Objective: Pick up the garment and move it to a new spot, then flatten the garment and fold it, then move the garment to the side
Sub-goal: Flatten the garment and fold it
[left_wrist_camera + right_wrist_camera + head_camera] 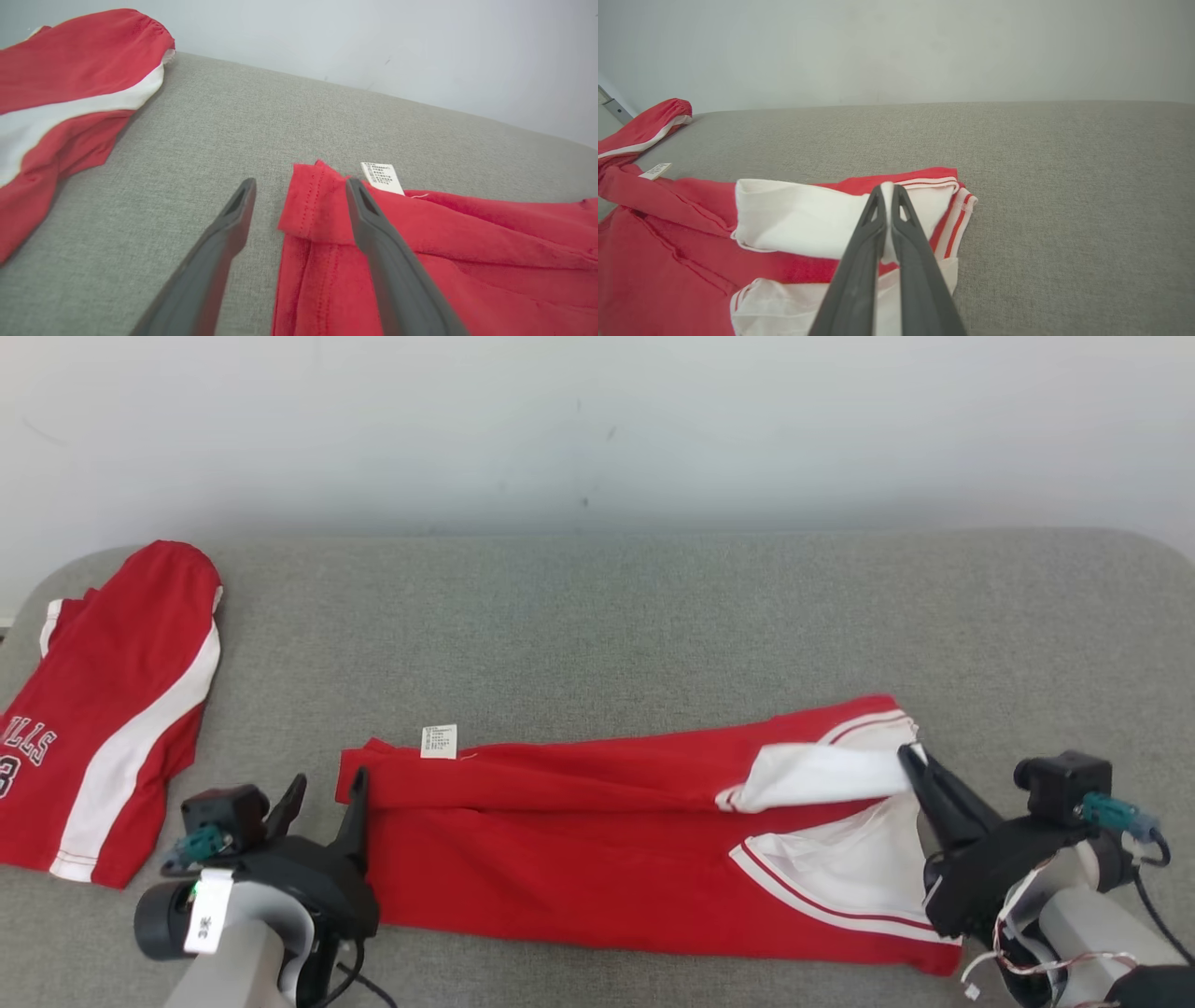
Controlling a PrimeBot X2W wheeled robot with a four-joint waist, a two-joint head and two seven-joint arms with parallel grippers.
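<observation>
The garment (579,840) is red with white, red-striped panels and lies folded lengthwise across the grey padded surface (653,635), with a white label (439,741) at its left end. My left gripper (329,793) stands open at that left end. In the left wrist view the garment's (444,256) red corner lies loose between the left gripper's (300,186) spread fingers, beside the label (382,177). My right gripper (910,756) is shut on a white flap at the right end. In the right wrist view the right gripper (888,189) pinches that white fold of the garment (668,242).
A second red and white piece of clothing (103,709) with lettering lies at the surface's left edge, also seen in the wrist views (56,93) (644,128). A pale wall (597,429) rises behind the surface. Bare grey padding stretches behind and to the right of the garment.
</observation>
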